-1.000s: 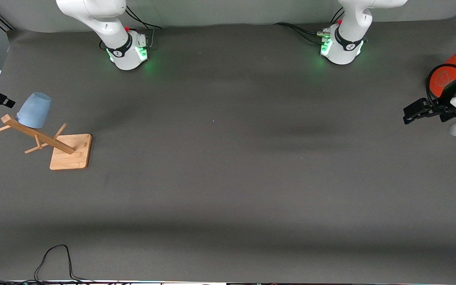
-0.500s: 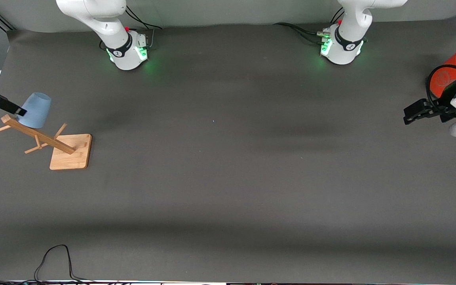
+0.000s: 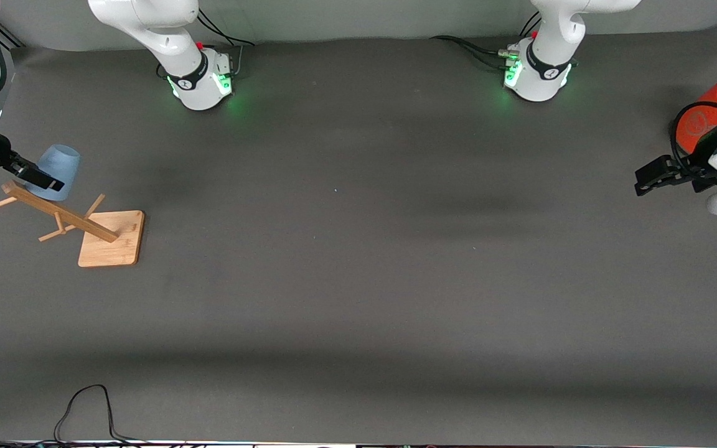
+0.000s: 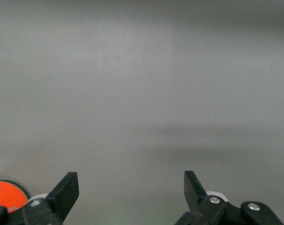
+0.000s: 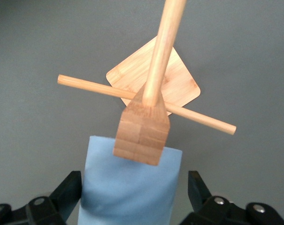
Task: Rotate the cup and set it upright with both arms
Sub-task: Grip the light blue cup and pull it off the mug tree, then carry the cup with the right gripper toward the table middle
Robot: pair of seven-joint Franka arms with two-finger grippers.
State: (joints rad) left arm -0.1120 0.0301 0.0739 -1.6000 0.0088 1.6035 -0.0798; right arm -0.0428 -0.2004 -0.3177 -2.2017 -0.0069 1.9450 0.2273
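The pale-blue cup (image 3: 61,169) hangs upside down on a peg of the wooden rack (image 3: 60,214) at the right arm's end of the table. My right gripper (image 3: 40,178) is open, its fingers on either side of the cup (image 5: 130,187) without closing on it. My left gripper (image 3: 651,176) is open and empty over the left arm's end of the table, beside the orange can (image 3: 704,118). In the left wrist view its fingers (image 4: 66,192) frame bare grey table.
The rack's square bamboo base (image 3: 112,238) sits on the table nearer to the front camera than the cup, with pegs sticking out sideways. The rack's post (image 5: 160,56) crosses the right wrist view. A black cable (image 3: 84,407) lies at the table's near edge.
My right gripper has moved in from the table's edge toward the cup until its fingers straddle it. The cup, rack and left arm have not moved.
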